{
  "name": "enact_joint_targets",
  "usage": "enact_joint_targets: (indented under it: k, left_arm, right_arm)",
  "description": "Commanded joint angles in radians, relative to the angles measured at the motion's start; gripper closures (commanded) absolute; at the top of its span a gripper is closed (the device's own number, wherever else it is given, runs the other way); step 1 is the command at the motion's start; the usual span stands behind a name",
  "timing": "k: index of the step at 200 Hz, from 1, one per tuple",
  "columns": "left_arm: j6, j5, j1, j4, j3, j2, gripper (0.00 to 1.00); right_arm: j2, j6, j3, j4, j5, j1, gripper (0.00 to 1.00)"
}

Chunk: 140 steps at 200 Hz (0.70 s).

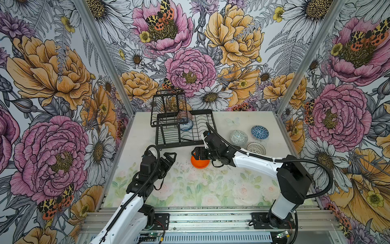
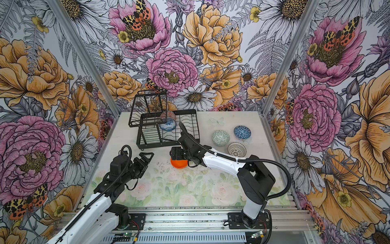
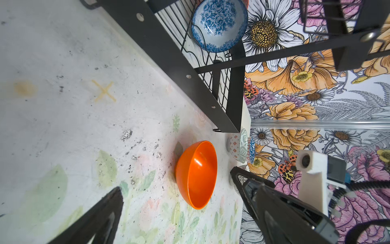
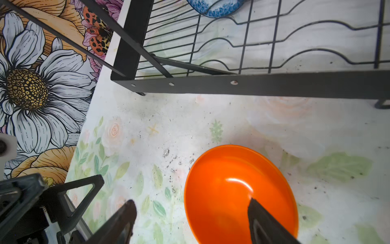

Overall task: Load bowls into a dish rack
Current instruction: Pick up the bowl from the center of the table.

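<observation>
The plain orange bowl (image 1: 200,162) (image 2: 179,163) stands upright on the mat in front of the dish rack (image 1: 179,143) (image 2: 160,145). My right gripper (image 1: 197,154) (image 4: 191,201) is open over the bowl's left rim, one finger inside the orange bowl (image 4: 238,190) and the other outside, neither touching it. A blue-white floral bowl (image 1: 186,124) (image 3: 219,25) leans in the rack's slots with an orange-white bowl (image 1: 184,115) behind it. My left gripper (image 1: 169,157) (image 3: 177,179) hovers open and empty left of the orange bowl (image 3: 196,175).
Three bowls sit on the mat right of the rack: pale green-grey (image 1: 238,137), dark blue geometric (image 1: 260,132), black-white lattice (image 1: 256,148). The rack's raised wire basket (image 1: 168,107) stands at its left end. Floral walls close in the back and sides.
</observation>
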Motion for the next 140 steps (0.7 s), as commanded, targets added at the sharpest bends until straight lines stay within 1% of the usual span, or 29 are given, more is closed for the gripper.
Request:
enact_joint_targets:
  k: [1, 17, 43, 88, 140]
  left_arm:
    - [-0.009, 0.081, 0.023, 0.06, -0.002, 0.023, 0.01]
    - [0.0, 0.091, 0.028, 0.06, 0.006, 0.039, 0.01]
    - [0.005, 0.099, 0.041, 0.061, 0.002, 0.038, 0.01]
    - [0.011, 0.102, 0.053, 0.073, -0.003, 0.049, 0.01]
    - [0.009, 0.105, 0.052, 0.079, -0.014, 0.042, 0.01]
  right_arm:
    - [0.058, -0.047, 0.059, -0.05, 0.029, 0.025, 0.19]
    - [0.095, -0.06, 0.096, -0.07, 0.045, 0.048, 0.22]
    - [0.148, -0.072, 0.149, -0.125, 0.081, 0.068, 0.29]
    - [0.195, -0.086, 0.175, -0.166, 0.11, 0.093, 0.36]
    - [0.266, -0.087, 0.217, -0.194, 0.12, 0.099, 0.48]
